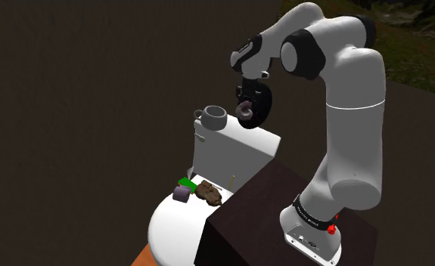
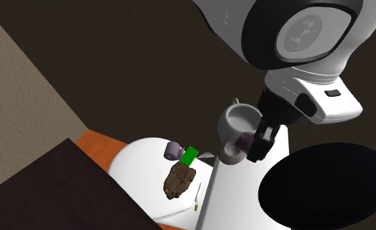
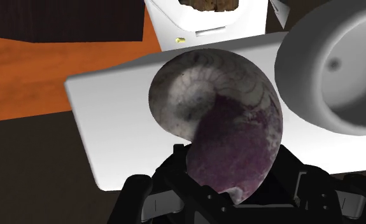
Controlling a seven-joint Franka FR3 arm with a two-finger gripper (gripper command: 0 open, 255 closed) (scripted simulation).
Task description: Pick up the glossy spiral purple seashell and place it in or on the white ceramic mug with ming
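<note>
While the arm reaches over the white tank (image 1: 234, 151) in the shoulder view, its gripper (image 1: 247, 112) clasps the shell (image 1: 243, 113) right of the mug (image 1: 213, 117). In the second exterior view, the shell (image 2: 235, 149) overlaps the mug (image 2: 239, 121). In the wrist view, the fingers pinch the purple-grey spiral shell (image 3: 219, 127).

Dim renders: pale things stand out against dark surroundings.
Soft, even light; the seashell (image 3: 216, 121) between the jaws is pale at its far whorl and darkens toward them; the mug (image 3: 334, 70) beside it shades grey inside. Edges are crisp.
</note>
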